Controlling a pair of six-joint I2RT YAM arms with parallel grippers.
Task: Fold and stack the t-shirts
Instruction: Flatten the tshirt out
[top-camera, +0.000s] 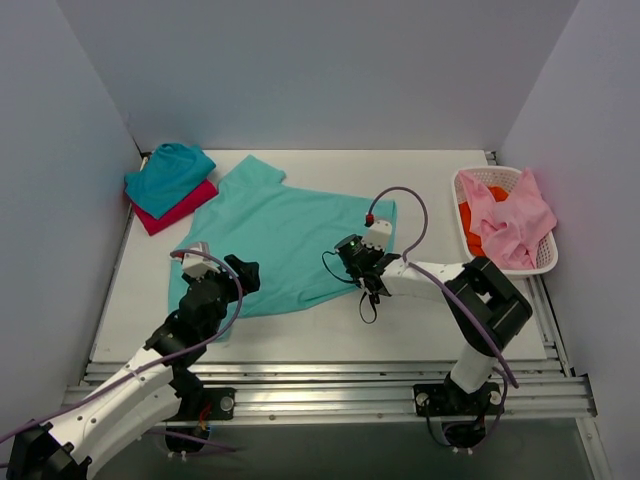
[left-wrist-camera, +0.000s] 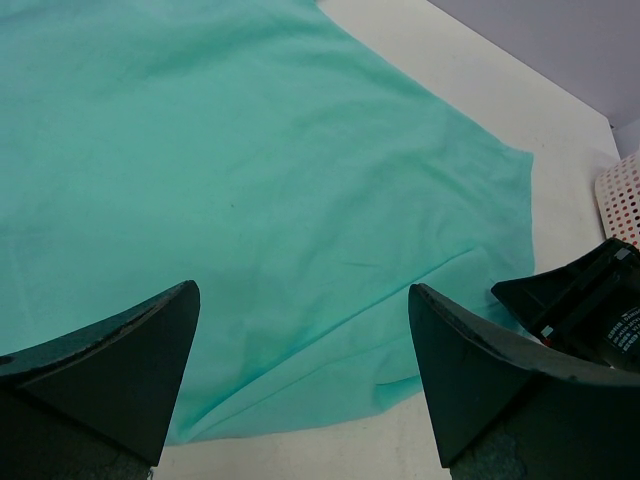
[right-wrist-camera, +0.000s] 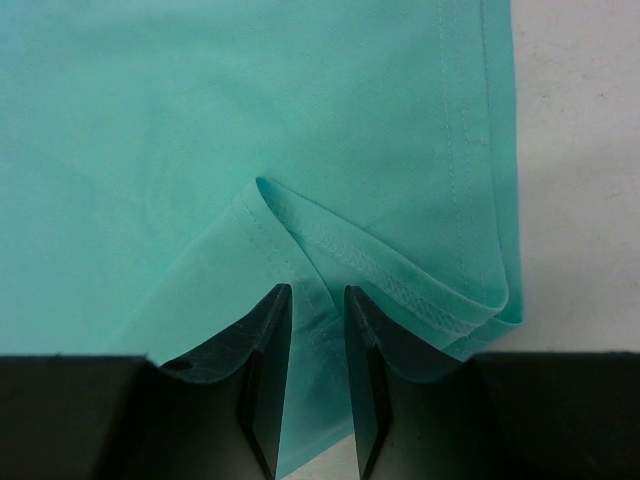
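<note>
Our right gripper (right-wrist-camera: 318, 300) hovers part open just over the mint-green shirt (top-camera: 290, 240).
Its fingers (right-wrist-camera: 262, 350) stand apart over a folded hem at the shirt's near right corner. Our left gripper (left-wrist-camera: 302, 290) hangs spread wide over the same shirt, which lies flat on the table (top-camera: 300, 335). The teal shirt (top-camera: 168, 172) lies on the magenta-red shirt (top-camera: 185, 207) in the far left corner.

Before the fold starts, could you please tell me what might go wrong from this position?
1. The right gripper may pinch only a narrow fold at the hem corner of the mint-green shirt; the cloth may slip out when lifted.
2. The left gripper hangs open above the shirt, holding nothing; a one-sided pull would likely bunch it.
3. The shirt's far sleeve lies close to the teal and magenta stack, so dragging might disturb it.
</note>
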